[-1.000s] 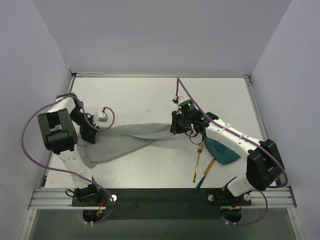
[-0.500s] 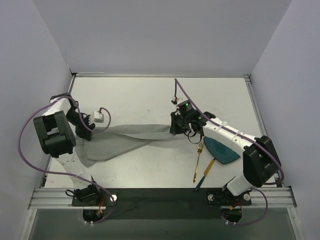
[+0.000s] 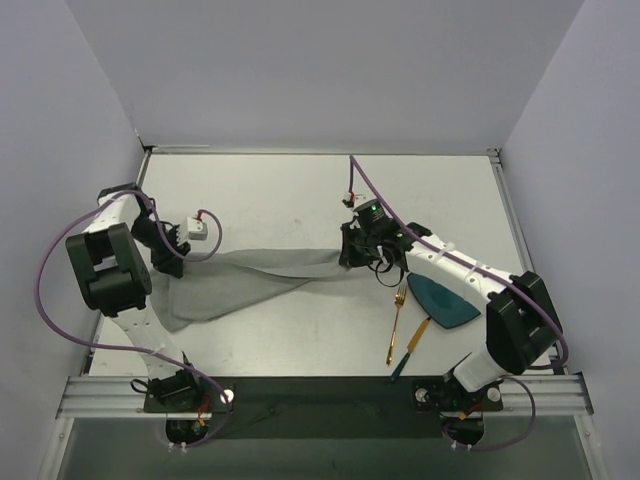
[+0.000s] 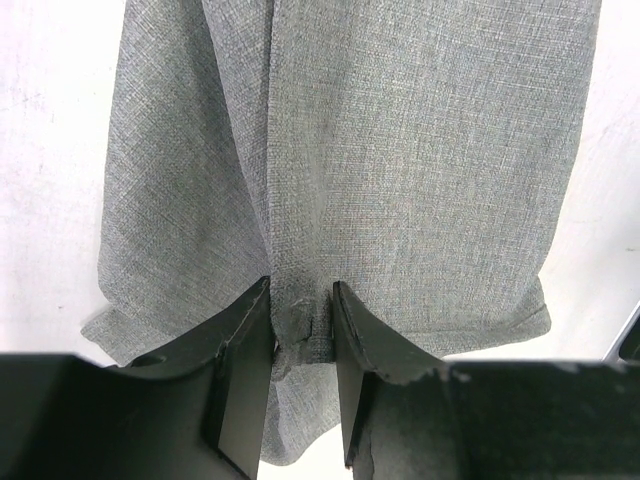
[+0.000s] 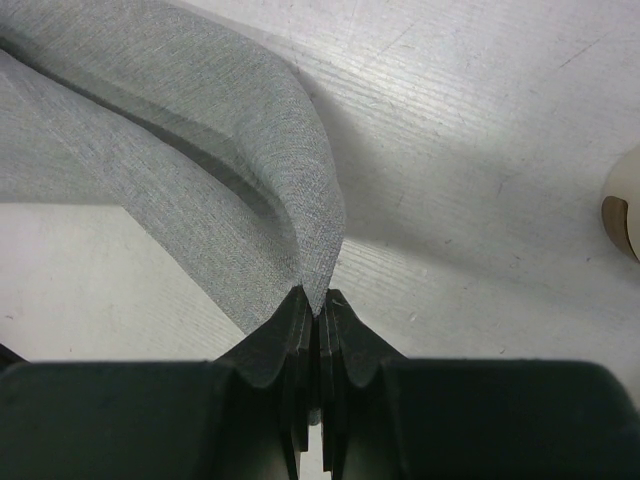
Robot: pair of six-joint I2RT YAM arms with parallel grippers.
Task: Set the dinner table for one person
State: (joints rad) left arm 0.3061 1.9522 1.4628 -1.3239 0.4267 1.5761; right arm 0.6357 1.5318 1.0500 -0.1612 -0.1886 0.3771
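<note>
Left wrist view shows the left jaws pinching a bunched edge of the grey cloth [image 4: 400,150]; the right jaws clamp its opposite corner, seemingly to stretch it flat over the counter [image 3: 300,200] beneath both.

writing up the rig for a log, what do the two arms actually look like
The left arm and right arm match: slim white links joined by bulky black joint housings, ending in flat matte black jaws. A thin purple cable loops loosely along each arm. A small green light glows on the right wrist, and a small white connector box sits on the left arm's cable.
</note>
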